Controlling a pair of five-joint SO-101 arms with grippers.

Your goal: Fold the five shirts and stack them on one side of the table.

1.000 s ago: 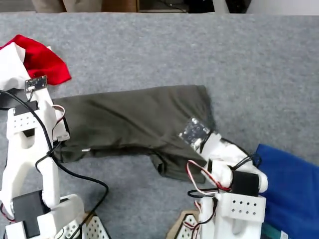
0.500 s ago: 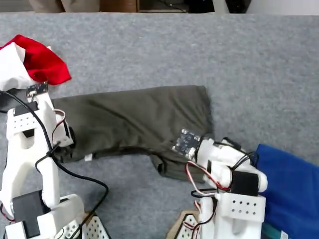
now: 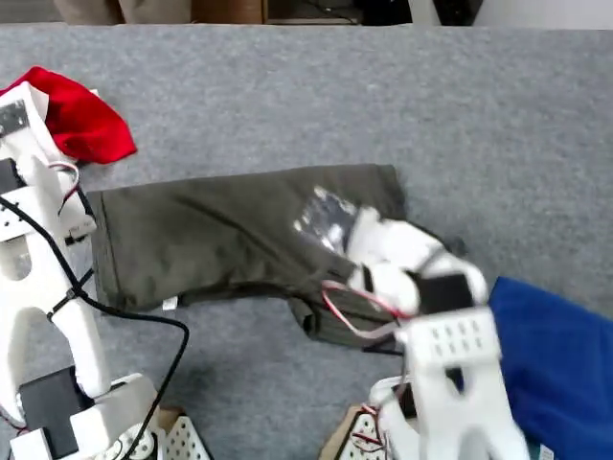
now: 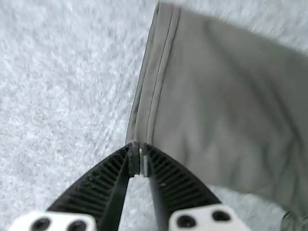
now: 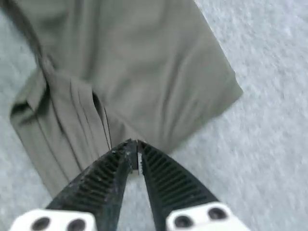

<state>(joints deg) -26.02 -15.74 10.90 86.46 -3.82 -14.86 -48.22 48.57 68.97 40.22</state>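
Both pairs of jaws pressed together, nothing pinched: left gripper (image 4: 139, 162) hovers at the left hem of the olive-green fabric shirt (image 3: 230, 240), right gripper (image 5: 134, 156) over its bunched near-right corner. Shirt lies mid grey felt tabletop (image 3: 479, 125), half folded. Smart play: open wide, pinch both layers, fold evenly

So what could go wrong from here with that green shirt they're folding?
The olive shirt has a bunched flap on its near edge; folding over it would likely leave a lump. Both the left gripper and the right gripper are shut near the shirt's edges, and I cannot tell whether either holds cloth; a thin pinch might slip. The blue shirt lies close beside the right arm, so a swing could drag it.
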